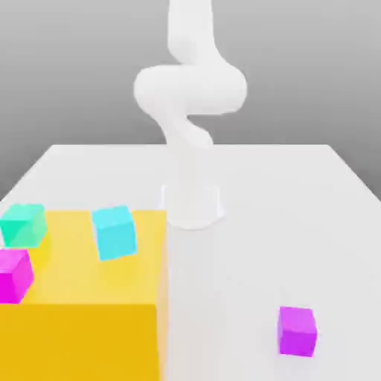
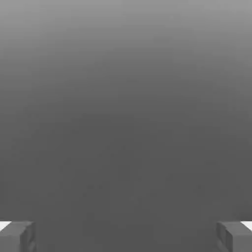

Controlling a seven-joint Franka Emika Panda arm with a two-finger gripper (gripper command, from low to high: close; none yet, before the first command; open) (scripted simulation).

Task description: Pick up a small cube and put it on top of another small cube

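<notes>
The small violet-purple cube (image 1: pixel 297 330) rests alone on the white table (image 1: pixel 298 223), near the front on the exterior view's right. A pinker magenta cube (image 1: pixel 13 274) sits on the big yellow block (image 1: pixel 82 327) at the exterior view's left, with a cyan cube (image 1: pixel 114 231) and a teal-green cube (image 1: pixel 24 224) on the same block. The white arm (image 1: pixel 190 149) rises from its base at the table's middle and runs up out of the picture. In the hand view my gripper (image 2: pixel 126 237) is open, its grey fingertips (image 2: pixel 17 237) far apart against plain grey, with nothing between them.
The yellow block is large and fills the front left of the table beside the arm's base (image 1: pixel 192 208). Bare white table stretches around the violet-purple cube and along the exterior view's right side.
</notes>
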